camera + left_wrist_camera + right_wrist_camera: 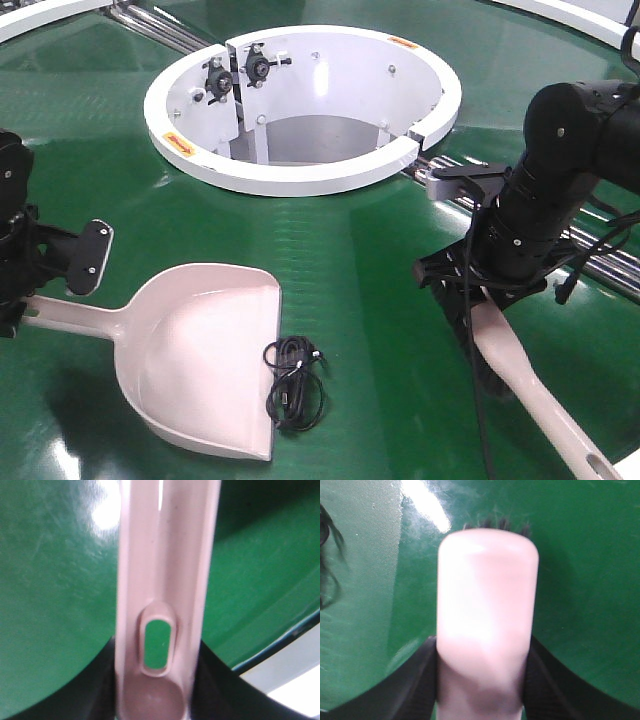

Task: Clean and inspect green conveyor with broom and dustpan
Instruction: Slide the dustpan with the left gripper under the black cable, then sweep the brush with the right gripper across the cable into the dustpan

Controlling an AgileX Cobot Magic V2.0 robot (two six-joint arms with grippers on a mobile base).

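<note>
Exterior front-facing view sets it up: left hand clamped on the handle of the dustpan, right hand clamped on the broom, both tools low over the green conveyor. The pan looks to be resting on the belt; whether the bristles touch it, I cannot tell. Between the two hands lies a tangled black cord, just off the pan's mouth on the side away from the left hand, and off to the right hand's left with bare belt between. My read: the sweep into the pan is not yet made.

Now the danger! That cord is all loops, so the bristles could snag it and drag it about rather than push it in. The belt is glossy, so the pan may skid back toward the left hand once the broom presses on it. And the right hand grips near the brush head, leaving the long handle trailing behind the wrist, free to swing.

Left wrist view offers only the pan handle and its hang hole, dark jaws tight on either side, no cord at all. Right wrist view gives what the front cannot: bristle tips peeking past the broom's rounded end, jaws hugging both flanks, cord strands at the left edge
</note>
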